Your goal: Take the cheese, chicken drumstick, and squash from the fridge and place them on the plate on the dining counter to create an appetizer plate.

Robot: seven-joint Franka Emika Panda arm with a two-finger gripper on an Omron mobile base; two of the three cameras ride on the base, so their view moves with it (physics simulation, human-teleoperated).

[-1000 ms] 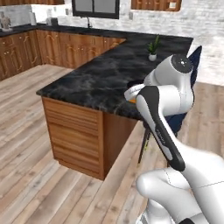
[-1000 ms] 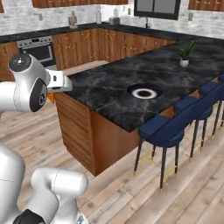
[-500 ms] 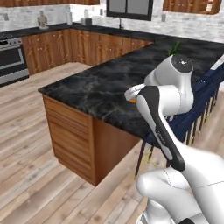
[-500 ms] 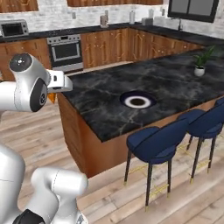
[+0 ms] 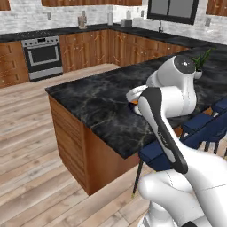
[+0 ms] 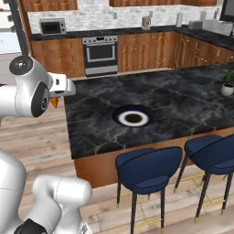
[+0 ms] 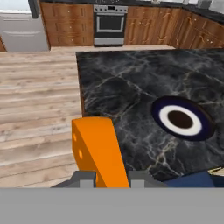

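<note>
An orange wedge of cheese stands upright between my gripper's two dark fingertips, which are shut on it. In the right base view a corner of the cheese peeks out under the hand, beside the far-left corner of the dining counter. The plate, dark-rimmed with a white ring, lies bare on the black marble top; in the hand view the plate is ahead and to the right of the cheese. The fridge stands far back at the left. Chicken drumstick and squash are out of view.
Blue stools line the counter's near side, another stool to the right. A potted plant stands on the counter's far right. An oven and wooden cabinets run along the back wall. Wooden floor lies left of the counter.
The whole picture has shifted: the base has driven, bringing the counter closer and swinging the plate nearer the centre. The cheese stays in the gripper.
</note>
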